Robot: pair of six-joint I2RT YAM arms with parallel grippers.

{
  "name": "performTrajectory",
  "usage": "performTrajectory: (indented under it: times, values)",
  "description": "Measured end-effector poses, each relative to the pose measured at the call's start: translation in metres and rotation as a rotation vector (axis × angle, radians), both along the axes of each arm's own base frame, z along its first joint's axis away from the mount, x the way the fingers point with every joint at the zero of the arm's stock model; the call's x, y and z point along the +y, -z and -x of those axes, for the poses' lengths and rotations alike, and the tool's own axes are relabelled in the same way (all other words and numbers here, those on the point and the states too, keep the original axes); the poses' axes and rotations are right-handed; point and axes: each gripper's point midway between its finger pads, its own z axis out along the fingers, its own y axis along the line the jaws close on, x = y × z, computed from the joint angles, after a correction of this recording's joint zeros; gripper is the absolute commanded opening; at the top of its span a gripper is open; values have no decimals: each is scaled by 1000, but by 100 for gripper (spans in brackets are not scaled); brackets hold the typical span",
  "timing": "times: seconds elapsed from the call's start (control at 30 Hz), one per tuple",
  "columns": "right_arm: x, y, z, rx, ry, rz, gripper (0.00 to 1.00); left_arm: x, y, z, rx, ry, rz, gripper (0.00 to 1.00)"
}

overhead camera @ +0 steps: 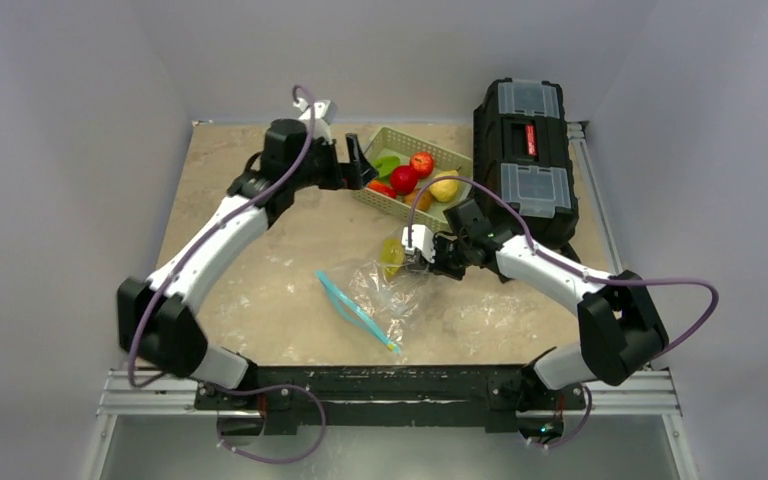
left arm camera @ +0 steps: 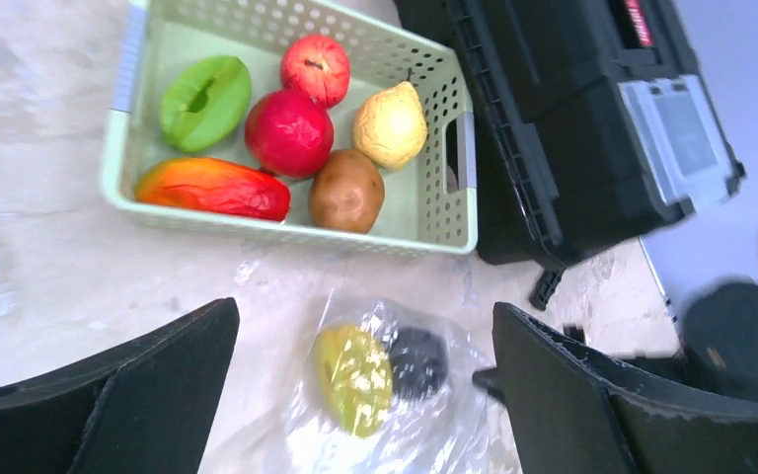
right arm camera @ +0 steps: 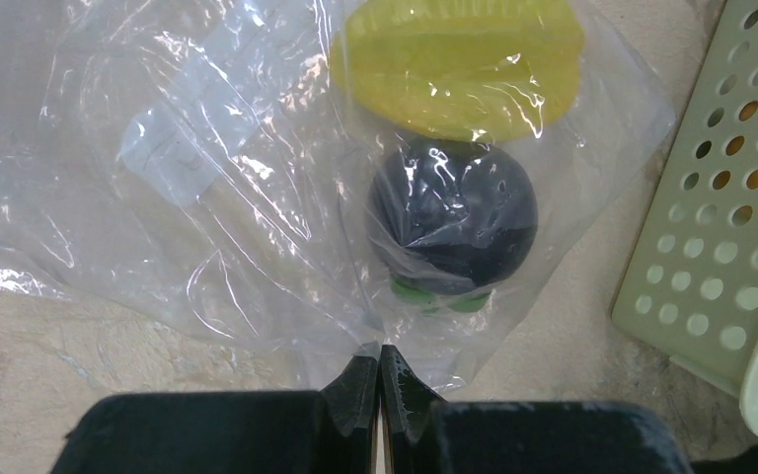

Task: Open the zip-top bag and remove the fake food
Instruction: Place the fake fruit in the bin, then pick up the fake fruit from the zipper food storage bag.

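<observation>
The zip-top bag (overhead camera: 385,295) lies crumpled on the table, its teal zip strip (overhead camera: 355,310) toward the near side. Inside it I see a yellow star fruit (right arm camera: 459,59) and a dark purple fruit with a green stem (right arm camera: 454,217); both also show in the left wrist view, the yellow one (left arm camera: 353,380) beside the dark one (left arm camera: 419,360). My right gripper (right arm camera: 380,370) is shut on the bag's plastic edge just beside the purple fruit, at the end away from the zip. My left gripper (left arm camera: 365,395) is open and empty, moving high above the table at the basket's left end.
The pale green basket (left arm camera: 444,212) at the back holds several fake fruits: a green one (left arm camera: 205,101), red ones (left arm camera: 288,133), a yellow pear (left arm camera: 391,125), a brown one (left arm camera: 346,191). A black toolbox (overhead camera: 525,160) stands right of it. The basket's wall (right arm camera: 720,227) is close to my right gripper.
</observation>
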Motion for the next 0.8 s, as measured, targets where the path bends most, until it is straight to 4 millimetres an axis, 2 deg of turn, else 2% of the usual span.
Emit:
performTrajectory:
  times: [0.1, 0.17, 0.2, 0.27, 0.4, 0.5, 0.6, 0.7, 0.8]
  values:
    - [0, 1, 2, 6, -12, 2, 0, 26, -40, 38, -146, -19, -2, 100]
    - [0, 1, 5, 15, -22, -2, 0, 42, -51, 63, -210, -43, 4, 100]
    - [1, 1, 5, 17, -25, -2, 0, 49, -50, 74, -225, -53, 7, 100]
    - [1, 1, 6, 20, -32, -2, 3, 57, -36, 90, -222, -61, 9, 99]
    - [3, 0, 11, 33, -53, -16, 5, 65, 26, 123, -89, -41, -7, 99]
    - [5, -4, 14, 33, -71, -34, 6, 70, 54, 147, -10, -29, -5, 99]
    - [7, -8, 16, 27, -84, -50, 8, 75, 57, 171, 3, -18, 21, 99]
    - [8, -9, 17, 32, -90, -57, 11, 78, 49, 188, -28, -5, 58, 99]
    - [8, -9, 18, 39, -93, -61, 16, 78, 50, 200, -33, 6, 93, 96]
